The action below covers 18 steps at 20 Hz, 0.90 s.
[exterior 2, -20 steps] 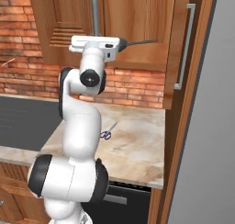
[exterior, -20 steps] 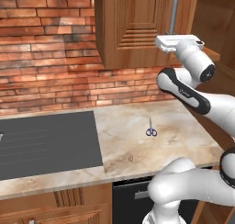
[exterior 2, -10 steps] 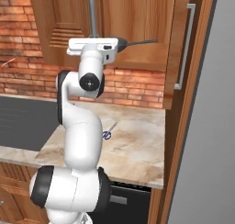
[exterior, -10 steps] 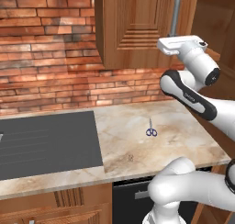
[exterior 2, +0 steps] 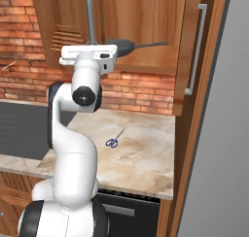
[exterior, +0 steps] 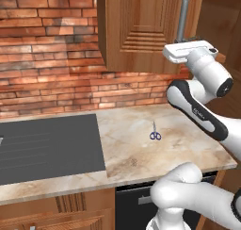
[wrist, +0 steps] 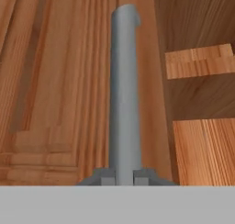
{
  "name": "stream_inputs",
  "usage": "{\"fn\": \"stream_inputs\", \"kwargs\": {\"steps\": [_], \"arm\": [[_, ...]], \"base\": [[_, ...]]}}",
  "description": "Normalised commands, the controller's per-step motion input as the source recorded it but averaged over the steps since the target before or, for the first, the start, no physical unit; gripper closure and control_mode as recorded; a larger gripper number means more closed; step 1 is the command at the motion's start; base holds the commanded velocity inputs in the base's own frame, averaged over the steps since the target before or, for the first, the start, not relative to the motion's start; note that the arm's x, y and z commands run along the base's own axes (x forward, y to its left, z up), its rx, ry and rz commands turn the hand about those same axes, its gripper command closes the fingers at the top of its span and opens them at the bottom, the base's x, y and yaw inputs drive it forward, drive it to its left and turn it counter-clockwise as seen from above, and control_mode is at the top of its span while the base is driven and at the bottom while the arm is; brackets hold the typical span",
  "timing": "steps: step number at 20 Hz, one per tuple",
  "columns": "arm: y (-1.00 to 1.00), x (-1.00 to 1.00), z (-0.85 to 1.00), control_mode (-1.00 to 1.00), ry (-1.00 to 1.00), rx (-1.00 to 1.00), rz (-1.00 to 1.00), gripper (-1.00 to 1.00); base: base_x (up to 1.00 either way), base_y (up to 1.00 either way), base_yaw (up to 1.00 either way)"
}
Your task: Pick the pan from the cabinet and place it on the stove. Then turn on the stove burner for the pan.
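Grey bar handle [wrist: 123,94] clamped between fingers [wrist: 123,176]; cabinet [exterior: 141,26] door swung wider than before.

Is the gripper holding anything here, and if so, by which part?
Yes. The gripper is shut on the cabinet door's grey bar handle, gripping it near its lower end. The pan sits untouched on the cabinet shelf.

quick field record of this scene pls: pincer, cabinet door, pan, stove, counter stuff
pincer: shut on the door handle of the cabinet
cabinet door: swung partly open, inside shelf showing in the right base view
pan: on the cabinet shelf, long handle pointing right, untouched
stove: not in view
counter: small blue-handled scissors lying on the marble
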Motion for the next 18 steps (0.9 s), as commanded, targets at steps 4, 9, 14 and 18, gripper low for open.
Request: {"fn": "stream_inputs", "kwargs": {"steps": [4, 9, 14, 18], "arm": [[0.3, -0.72, 0.07, -1.0, 0.05, 0.0, -0.01, 1.0], [0.39, -0.75, 0.03, -1.0, 0.06, 0.0, 0.0, 1.0], [0.17, -0.68, 0.01, -1.0, 0.02, 0.0, 0.0, -1.0], [-0.06, -0.43, 0.01, -1.0, 0.06, 0.0, -0.01, -1.0]], "base": [[0.0, 0.0, 0.0], [0.0, 0.0, 0.0], [0.0, 0.0, 0.0], [0.0, 0.0, 0.0]]}}
